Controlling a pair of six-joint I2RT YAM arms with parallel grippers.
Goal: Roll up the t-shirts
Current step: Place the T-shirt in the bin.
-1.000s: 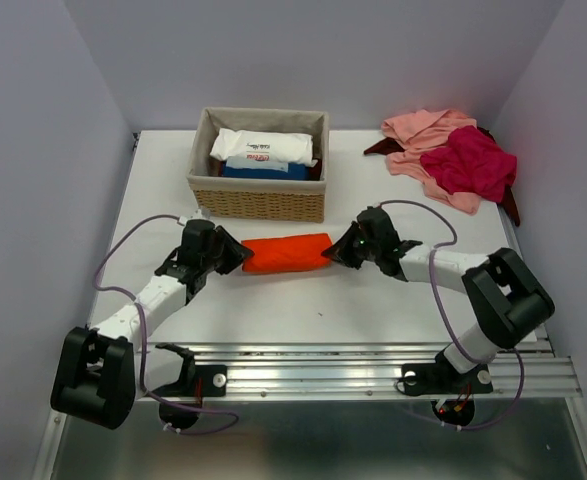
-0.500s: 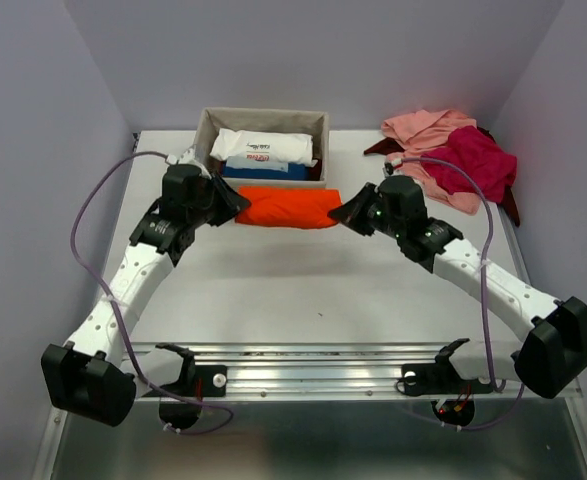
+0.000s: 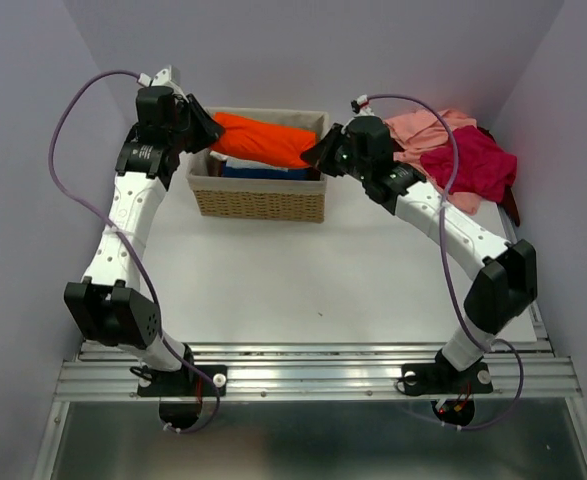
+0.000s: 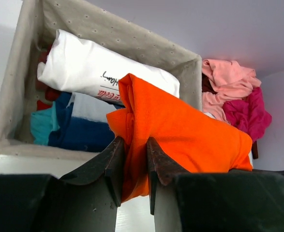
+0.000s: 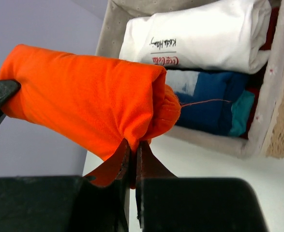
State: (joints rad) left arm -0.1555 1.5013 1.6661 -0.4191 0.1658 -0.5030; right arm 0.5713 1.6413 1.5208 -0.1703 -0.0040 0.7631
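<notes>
While the left gripper (image 3: 204,130) and right gripper (image 3: 321,157) pinch its 9 and 3 o'clock ends, the orange t-shirt roll (image 3: 263,140) hangs right over the basket (image 3: 259,204).

**Matt cloth, dull plastic, rough weave**

Between the two claws, the orange t-shirt (image 4: 180,140) is matt knit cloth, finely grained and softly creased. A loose thread strays from its end beside the right claw (image 5: 132,150). The left claw (image 4: 133,154) has fingers of dull black plastic. Below the claws, the basket (image 3: 258,203) is rough woven straw outside and speckled beige cloth inside. The white t-shirt (image 4: 83,72) in it is smooth printed cloth. Beyond the right claw, the pink t-shirt (image 3: 423,128) and magenta t-shirt (image 3: 473,160) look limp and matt. The counter (image 3: 303,270) is smooth, matt white.
</notes>
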